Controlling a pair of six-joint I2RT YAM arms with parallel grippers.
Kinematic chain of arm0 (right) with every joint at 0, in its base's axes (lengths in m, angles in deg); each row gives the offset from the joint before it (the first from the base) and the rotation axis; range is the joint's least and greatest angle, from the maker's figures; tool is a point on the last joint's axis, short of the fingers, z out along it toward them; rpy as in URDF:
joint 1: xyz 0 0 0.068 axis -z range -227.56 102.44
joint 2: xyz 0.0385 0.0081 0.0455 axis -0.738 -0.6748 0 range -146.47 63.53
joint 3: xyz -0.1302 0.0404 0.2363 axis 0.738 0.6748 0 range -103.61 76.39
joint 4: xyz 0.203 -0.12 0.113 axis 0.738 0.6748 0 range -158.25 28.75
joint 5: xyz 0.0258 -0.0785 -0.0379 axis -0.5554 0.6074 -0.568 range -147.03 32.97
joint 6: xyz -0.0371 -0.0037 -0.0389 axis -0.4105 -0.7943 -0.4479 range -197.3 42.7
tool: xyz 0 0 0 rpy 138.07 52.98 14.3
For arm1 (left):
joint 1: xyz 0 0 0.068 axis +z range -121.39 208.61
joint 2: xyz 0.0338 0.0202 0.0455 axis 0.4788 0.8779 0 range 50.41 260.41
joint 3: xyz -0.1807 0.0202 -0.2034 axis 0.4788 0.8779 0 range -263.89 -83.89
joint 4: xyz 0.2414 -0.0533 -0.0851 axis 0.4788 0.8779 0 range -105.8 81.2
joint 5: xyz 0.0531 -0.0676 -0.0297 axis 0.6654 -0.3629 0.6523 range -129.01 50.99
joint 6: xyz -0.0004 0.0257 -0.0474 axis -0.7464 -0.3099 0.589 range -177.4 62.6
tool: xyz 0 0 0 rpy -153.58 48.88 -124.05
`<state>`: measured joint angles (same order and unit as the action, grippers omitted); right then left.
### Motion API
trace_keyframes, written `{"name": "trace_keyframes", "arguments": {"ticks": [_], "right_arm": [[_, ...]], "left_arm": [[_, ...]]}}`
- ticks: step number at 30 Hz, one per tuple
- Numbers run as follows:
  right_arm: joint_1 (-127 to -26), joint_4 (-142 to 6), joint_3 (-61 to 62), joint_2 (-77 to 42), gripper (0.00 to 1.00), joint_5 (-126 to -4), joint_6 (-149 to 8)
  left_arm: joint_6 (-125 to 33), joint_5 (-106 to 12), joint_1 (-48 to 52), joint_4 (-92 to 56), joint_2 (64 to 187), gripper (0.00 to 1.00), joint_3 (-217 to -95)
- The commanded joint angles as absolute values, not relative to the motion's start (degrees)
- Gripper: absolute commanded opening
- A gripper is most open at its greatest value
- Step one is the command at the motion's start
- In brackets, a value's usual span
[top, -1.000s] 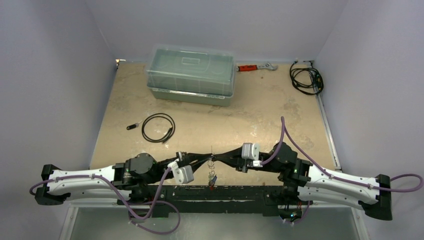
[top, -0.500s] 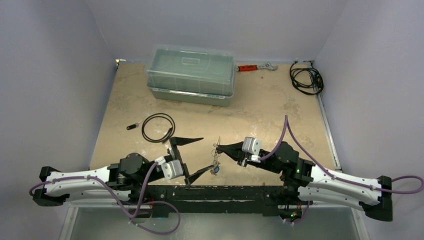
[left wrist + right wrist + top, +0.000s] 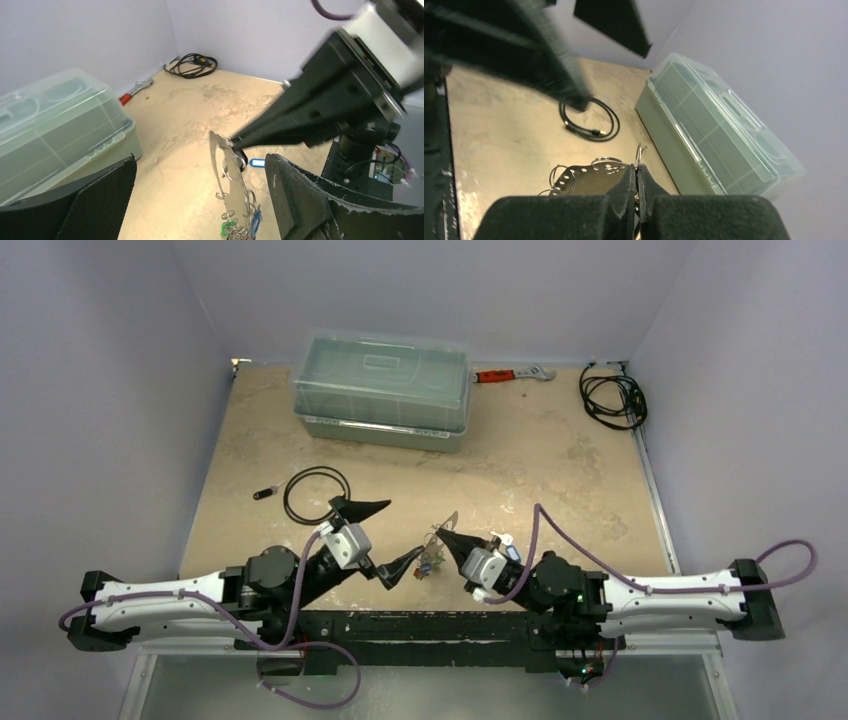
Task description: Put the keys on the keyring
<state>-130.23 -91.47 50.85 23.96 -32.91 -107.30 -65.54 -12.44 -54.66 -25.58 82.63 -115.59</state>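
Near the front edge of the table (image 3: 560,470), between the two arms, the keyring (image 3: 231,185) is held up off the surface, pinched at its rim by the right gripper (image 3: 443,534), whose jaws are pressed tight together on the metal. From the left wrist the ring shows almost edge-on and stands nearly upright; from the right wrist its flat face and the row of small holes are plain to see. The keys (image 3: 429,560) hang in a little bunch from its lower part on small wire rings, a blue tag (image 3: 256,220) and a green tag (image 3: 223,229) among them; how many keys there are I cannot tell. The left gripper (image 3: 404,528) sits just beside the ring with its jaws spread wide, one on either side, touching nothing. Farther back lie a thin black cable loop (image 3: 317,495), a clear lidded box (image 3: 380,390) against the far wall, an orange-handled wrench (image 3: 510,373) just beside it, and a coiled black cable (image 3: 612,398) in the far right corner.
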Motion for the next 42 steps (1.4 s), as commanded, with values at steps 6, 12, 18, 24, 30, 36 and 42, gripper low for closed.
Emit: {"name": "trace_keyframes", "arguments": {"ticks": [6, 12, 18, 24, 30, 36, 42], "right_arm": [[-137.4, -107.1, 54.3, 19.8, 0.00, -14.5, -123.0], [-137.5, -106.8, 53.0, 20.2, 0.00, -12.7, -119.6], [-134.0, -107.8, 48.4, 21.1, 0.00, -8.0, -117.1], [-118.6, -98.9, 40.6, 21.9, 0.00, -10.4, -105.8], [-107.9, -92.6, 33.3, 19.7, 0.00, -10.3, -98.8], [-99.2, -87.4, 26.9, 19.0, 0.00, -11.1, -94.2], [-94.0, -85.3, 25.7, 19.5, 0.00, -12.4, -91.0]], "left_arm": [[-59.1, -1.2, -54.6, -22.4, 82.2, 0.99, -118.5], [-59.5, -0.3, -54.6, -22.8, 80.9, 0.99, -117.0], [-60.0, -0.6, -54.6, -23.1, 87.0, 0.99, -117.9], [-59.1, -2.7, -54.6, -24.5, 98.2, 0.97, -120.5], [-57.0, -0.7, -54.5, -27.2, 111.5, 0.89, -125.0], [-45.0, -0.7, -52.1, -20.5, 128.0, 0.81, -136.9], [-21.4, -0.8, -46.1, -10.8, 136.4, 0.79, -144.4]]}}
